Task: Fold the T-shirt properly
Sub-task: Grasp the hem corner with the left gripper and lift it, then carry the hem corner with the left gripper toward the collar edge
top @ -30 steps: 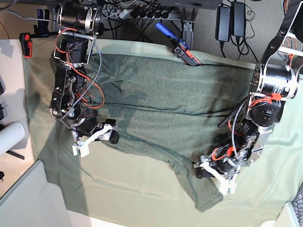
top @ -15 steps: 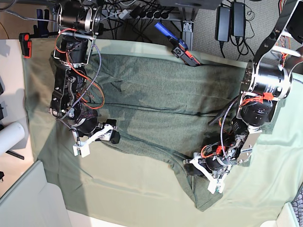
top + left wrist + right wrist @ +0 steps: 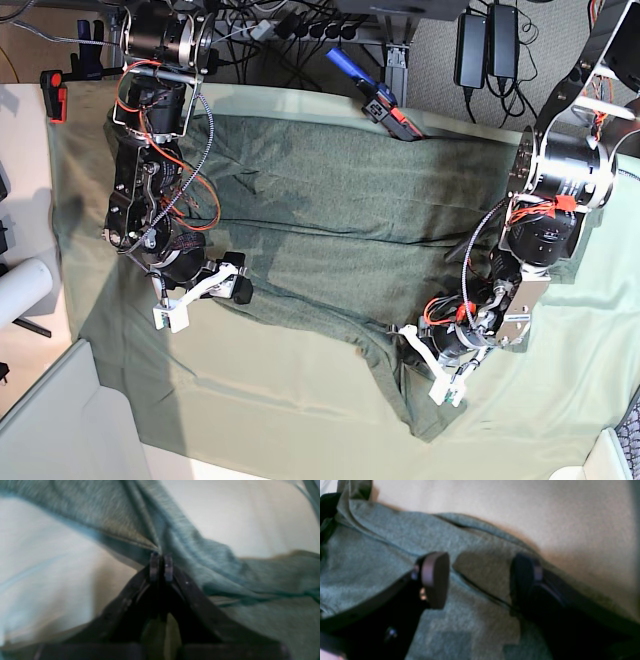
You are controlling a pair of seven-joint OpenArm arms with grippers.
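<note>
Left arm bent low, fingers (image 3: 161, 566) pinching T-shirt (image 3: 340, 220) hem fold; right fingers (image 3: 437, 578) spread over its edge, bare worktop (image 3: 250, 400) beyond.

Soft daylight, blurred wrist views

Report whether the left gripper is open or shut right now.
Shut. In the left wrist view the left gripper has its fingertips pressed together on a pinched ridge of the T-shirt.
</note>
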